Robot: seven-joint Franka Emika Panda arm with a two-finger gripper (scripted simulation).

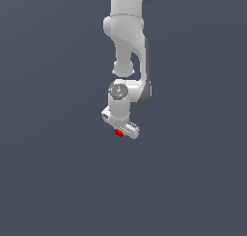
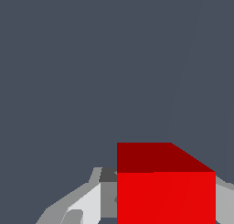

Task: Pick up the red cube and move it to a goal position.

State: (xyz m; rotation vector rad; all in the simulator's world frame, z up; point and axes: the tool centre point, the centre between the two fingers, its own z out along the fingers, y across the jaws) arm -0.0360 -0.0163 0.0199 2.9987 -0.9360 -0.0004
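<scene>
The red cube is a small bright red block held at the tip of my white gripper, which hangs from the arm in the middle of the exterior view. In the wrist view the red cube fills the space between the grey-white fingers, with one finger against each side. My gripper is shut on it. No marker for a goal position shows in either view.
A plain dark grey-blue surface fills both views. The white arm reaches in from the top of the exterior view. No other objects show.
</scene>
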